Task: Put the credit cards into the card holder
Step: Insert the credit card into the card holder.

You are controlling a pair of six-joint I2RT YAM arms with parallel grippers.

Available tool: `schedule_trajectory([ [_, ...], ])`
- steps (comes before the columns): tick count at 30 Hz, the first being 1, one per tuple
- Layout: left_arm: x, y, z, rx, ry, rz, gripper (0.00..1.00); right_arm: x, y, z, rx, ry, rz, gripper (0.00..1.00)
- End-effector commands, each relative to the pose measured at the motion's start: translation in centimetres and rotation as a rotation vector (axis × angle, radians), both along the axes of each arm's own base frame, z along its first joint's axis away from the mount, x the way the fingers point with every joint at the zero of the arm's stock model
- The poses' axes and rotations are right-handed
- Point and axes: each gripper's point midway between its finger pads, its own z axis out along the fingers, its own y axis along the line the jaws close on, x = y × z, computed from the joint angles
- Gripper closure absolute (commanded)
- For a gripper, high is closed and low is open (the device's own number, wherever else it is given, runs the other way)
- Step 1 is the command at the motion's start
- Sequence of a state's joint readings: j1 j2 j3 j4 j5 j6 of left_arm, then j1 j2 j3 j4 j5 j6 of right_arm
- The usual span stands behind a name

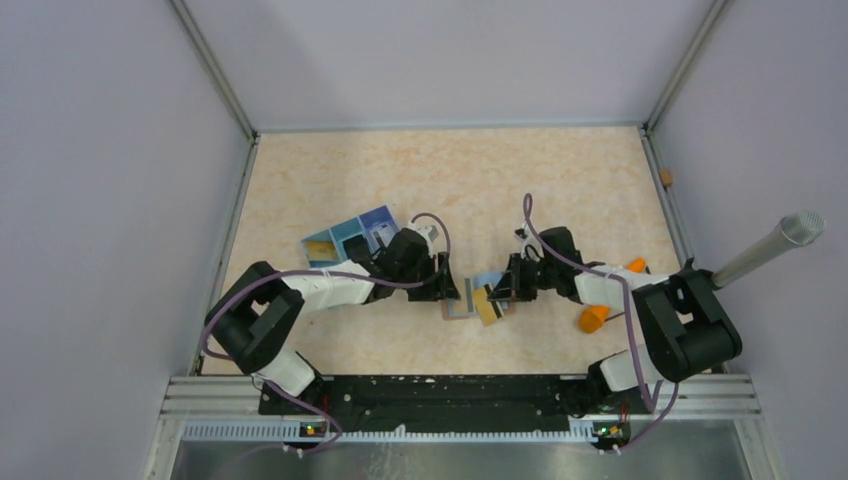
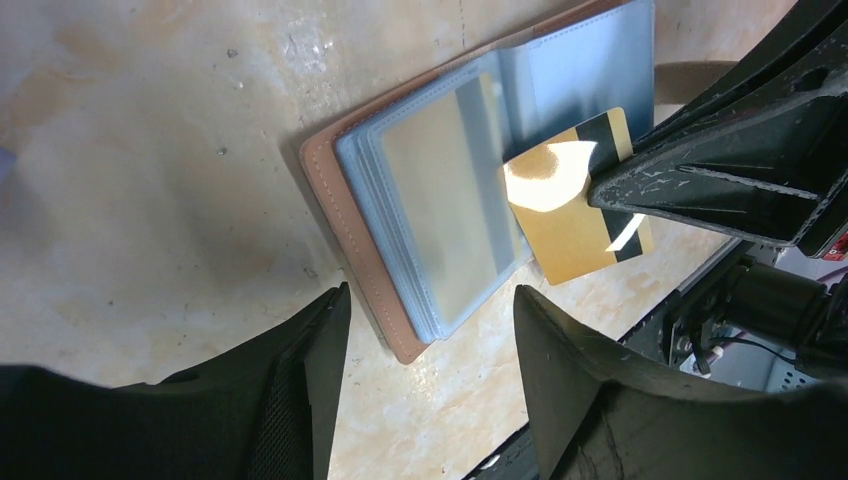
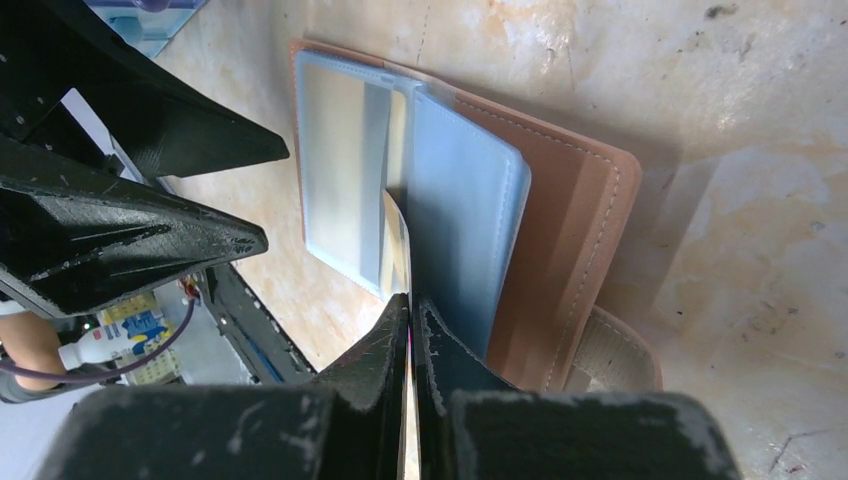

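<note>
While the right jaws are pinched fully closed on the yellow-gold card (image 2: 575, 215), the card is held on edge, its black stripe next to the jaw tips. Its free end is still outside, over the clear plastic sleeves (image 2: 450, 200) of the card holder (image 3: 570, 230). From the right wrist view the card (image 3: 397, 240) appears as a thin line over the sleeves.

Left jaws are partly open with nothing between them. They hover just over the near edge of the card holder (image 2: 335, 190), and contact cannot be told.

The card holder (image 1: 458, 312) lies open and flat on the bench (image 1: 500, 180), between the two arms and near the front edge. Its brown leather cover is underneath and the stack of sleeves faces up. One bluish sleeve leaf is lifted next to the card. A tan strap tab (image 3: 615, 345) sticks out from under the cover on the right-arm side.

A blue box with compartments (image 1: 350, 238) sits behind the left arm, well apart from the card holder. An orange carrot-shaped thing (image 1: 593, 318) lies on the bench by the right arm.
</note>
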State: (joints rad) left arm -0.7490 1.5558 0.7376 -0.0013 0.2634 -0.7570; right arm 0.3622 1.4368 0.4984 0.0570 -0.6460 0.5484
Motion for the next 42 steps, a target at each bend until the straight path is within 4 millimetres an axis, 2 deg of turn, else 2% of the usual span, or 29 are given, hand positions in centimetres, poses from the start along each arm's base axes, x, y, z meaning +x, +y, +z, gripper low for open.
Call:
schedule_trajectory([
  [1, 0.5, 0.0, -0.9, 0.029, 0.007, 0.010, 0.36, 1.3, -0.4, -0.3, -0.025, -0.025, -0.037, 1.00],
  [17, 0.2, -0.6, -2.7, 0.090, 0.014, -0.035, 0.47, 3.3, -0.2, -1.0, -0.019, -0.034, -0.116, 1.00],
  [30, 0.0, -0.8, -3.0, 0.116, 0.014, -0.046, 0.53, 4.7, -0.5, -1.8, -0.054, -0.075, -0.178, 1.00],
  [35, -0.1, -0.9, -3.0, 0.114, 0.017, -0.048, 0.54, 4.6, -0.4, -2.4, -0.079, -0.073, -0.183, 1.00],
  [42, 0.0, -1.2, -2.9, 0.108, 0.017, -0.051, 0.54, 3.3, 0.3, -3.5, -0.128, -0.049, -0.166, 1.00],
])
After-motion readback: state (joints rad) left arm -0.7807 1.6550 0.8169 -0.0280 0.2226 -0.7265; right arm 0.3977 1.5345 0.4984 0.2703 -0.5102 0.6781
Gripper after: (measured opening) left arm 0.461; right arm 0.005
